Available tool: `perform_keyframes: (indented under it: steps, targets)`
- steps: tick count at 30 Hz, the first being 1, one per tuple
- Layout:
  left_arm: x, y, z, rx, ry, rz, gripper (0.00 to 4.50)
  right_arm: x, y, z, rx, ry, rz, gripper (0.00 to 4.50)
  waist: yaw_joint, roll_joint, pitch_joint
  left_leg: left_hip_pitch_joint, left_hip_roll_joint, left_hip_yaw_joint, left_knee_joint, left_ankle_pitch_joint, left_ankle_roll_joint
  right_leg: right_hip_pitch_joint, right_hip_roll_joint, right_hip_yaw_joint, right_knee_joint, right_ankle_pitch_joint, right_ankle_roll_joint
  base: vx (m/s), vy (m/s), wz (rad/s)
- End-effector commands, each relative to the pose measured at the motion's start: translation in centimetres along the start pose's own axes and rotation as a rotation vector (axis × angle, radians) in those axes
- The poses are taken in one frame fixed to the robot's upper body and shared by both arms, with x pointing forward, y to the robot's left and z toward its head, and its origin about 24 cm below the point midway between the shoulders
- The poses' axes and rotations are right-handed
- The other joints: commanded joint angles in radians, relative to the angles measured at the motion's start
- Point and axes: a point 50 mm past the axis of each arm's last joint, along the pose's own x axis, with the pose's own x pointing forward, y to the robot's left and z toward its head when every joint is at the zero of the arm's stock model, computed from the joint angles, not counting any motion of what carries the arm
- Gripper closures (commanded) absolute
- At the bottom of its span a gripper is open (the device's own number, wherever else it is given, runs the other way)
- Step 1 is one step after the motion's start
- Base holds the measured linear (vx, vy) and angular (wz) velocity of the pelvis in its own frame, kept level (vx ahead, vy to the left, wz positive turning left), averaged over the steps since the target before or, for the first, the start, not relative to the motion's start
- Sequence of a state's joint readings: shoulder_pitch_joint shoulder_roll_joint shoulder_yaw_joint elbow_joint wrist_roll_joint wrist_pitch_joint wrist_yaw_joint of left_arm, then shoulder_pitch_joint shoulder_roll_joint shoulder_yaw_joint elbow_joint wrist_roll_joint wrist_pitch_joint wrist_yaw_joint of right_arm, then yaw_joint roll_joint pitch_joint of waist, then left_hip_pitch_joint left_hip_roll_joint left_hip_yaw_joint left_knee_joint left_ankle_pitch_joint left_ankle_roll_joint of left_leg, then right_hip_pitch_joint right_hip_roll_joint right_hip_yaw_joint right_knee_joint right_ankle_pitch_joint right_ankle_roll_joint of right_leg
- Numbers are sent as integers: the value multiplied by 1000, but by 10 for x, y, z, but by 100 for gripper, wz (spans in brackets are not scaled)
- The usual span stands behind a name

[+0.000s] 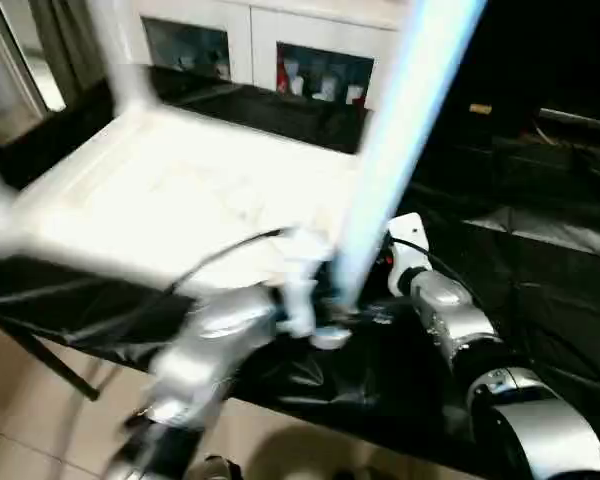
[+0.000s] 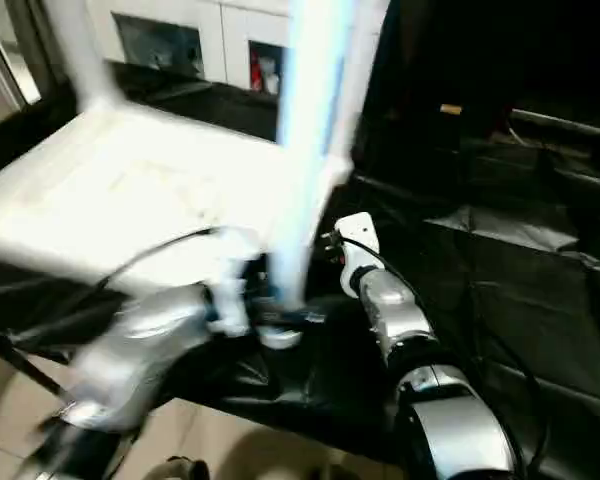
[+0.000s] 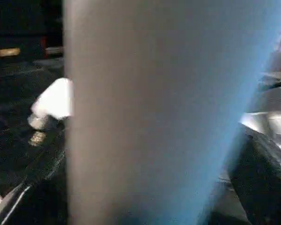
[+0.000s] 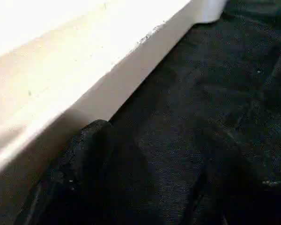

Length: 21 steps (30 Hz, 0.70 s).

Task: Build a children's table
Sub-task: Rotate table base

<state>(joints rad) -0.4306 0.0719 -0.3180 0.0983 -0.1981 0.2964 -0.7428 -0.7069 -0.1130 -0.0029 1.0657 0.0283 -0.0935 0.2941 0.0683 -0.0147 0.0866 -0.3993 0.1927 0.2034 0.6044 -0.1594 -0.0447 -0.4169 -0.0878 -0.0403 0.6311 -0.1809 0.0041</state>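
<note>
White table (image 1: pixel 170 200) upside down on black plastic sheet; leg (image 1: pixel 400 140) standing at near corner. Left gripper (image 1: pixel 325 320) spread wide around leg base; left wrist view: leg (image 3: pixel 159 112) close. Right gripper: spread cannot be told; right wrist view: finger (image 4: pixel 84 178) against table edge (image 4: pixel 107 79).

One white tabletop (image 1: pixel 170 200) is lying on one black-draped bench (image 1: pixel 540 300); four legs (image 1: pixel 405 130) are standing; one cabinet (image 1: pixel 280 50) is showing behind.

We see the children's table (image 1: pixel 170 200) in smooth white plastic, its leg (image 1: pixel 400 130) a glossy tube, the bench cover (image 4: pixel 215 103) a shiny black plastic sheet, our forearms (image 1: pixel 460 320) in shiny silver metal, the cabinet (image 1: pixel 270 50) doors glazed.
</note>
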Motion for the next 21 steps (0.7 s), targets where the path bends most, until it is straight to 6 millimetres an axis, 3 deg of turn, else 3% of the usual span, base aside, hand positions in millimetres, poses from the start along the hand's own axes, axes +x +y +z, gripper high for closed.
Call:
perform_keyframes:
  steps: [1, 2, 3, 4, 5, 6, 9, 10, 11, 12, 13, 18, 21]
  targets:
    - [-4, 13, -1, 40, 27, 63, 3, 0, -7, 8, -3, -35, -28, 125, 8, 6, -95, 26, 27, -18, -63, -209, 19, 59, -45, 30, -69, -93, -241, 0, 0, 0]
    - [-9, 18, 0, 52, 38, 71, 3, -2, -13, 8, -2, -41, -41, 125, 11, 19, -96, 25, 28, -20, -63, -211, 21, 59, -48, 30, -67, -98, -246, 0, 0, 0]
    - [-14, 20, -1, 51, 52, 58, 3, -5, -18, 8, -6, -48, -49, 125, 10, 17, -97, 26, 28, -20, -63, -211, 21, 58, -47, 29, -69, -101, -244, 0, 0, 0]
    - [-18, 21, -2, 51, 62, 47, 3, -7, -22, 8, -9, -53, -54, 125, 11, 30, -99, 28, 27, -19, -61, -213, 23, 57, -45, 29, -67, -96, -250, 0, 0, 0]
    - [-24, 22, -3, 50, 76, 32, 3, -11, -31, 9, -12, -62, -59, 125, 13, 24, -100, 26, 26, -17, -60, -217, 26, 58, -43, 28, -69, -102, -249, 0, 0, 0]
    - [-25, 22, -4, 50, 81, 28, 3, -12, -32, 9, -13, -63, -59, 125, 17, 29, -101, 28, 26, -18, -59, -216, 26, 57, -44, 28, -68, -106, -248, 0, 0, 0]
    - [-36, 24, -11, 48, 134, -20, 3, -18, -42, 10, -27, -74, -46, 125, 21, 25, -102, 26, 26, -16, -60, -218, 30, 56, -42, 27, -70, -130, -244, 0, 0, 0]
    - [-39, 25, -15, 58, 160, -35, 3, -21, -46, 10, -34, -74, -29, 125, 22, 29, -103, 27, 27, -18, -60, -224, 29, 55, -44, 27, -71, -146, -242, 0, 0, 0]
    - [-45, 28, -20, 70, 206, -49, 3, -25, -51, 10, -55, -71, 2, 125, 24, 25, -102, 27, 26, -17, -61, -235, 29, 54, -43, 26, -75, -164, -237, 0, 0, 0]
    - [-51, 32, -25, 85, 248, -57, 3, -28, -54, 10, -77, -64, 37, 125, 27, 28, -102, 29, 27, -18, -61, -236, 29, 53, -43, 26, -74, -167, -234, 0, 0, 0]
    - [-56, 36, -29, 97, 295, -57, 30, -32, -55, 10, -107, -52, 79, 125, 25, 28, -103, 26, 25, -18, -61, -225, 31, 54, -41, 26, -72, -158, -232, 0, 0, 0]
    - [-68, 51, -39, 128, 414, -67, 43, -46, -55, 8, -223, -8, 273, 125, 31, 27, -102, 26, 27, -20, -62, -237, 33, 54, -43, 25, -75, -185, -221, 0, 0, 0]
    - [-69, 57, -39, 115, 435, -95, 83, -57, -53, 9, -276, 16, 408, 125, 32, 25, -101, 25, 28, -19, -63, -238, 37, 53, -44, 26, -77, -183, -231, 0, 0, 0]
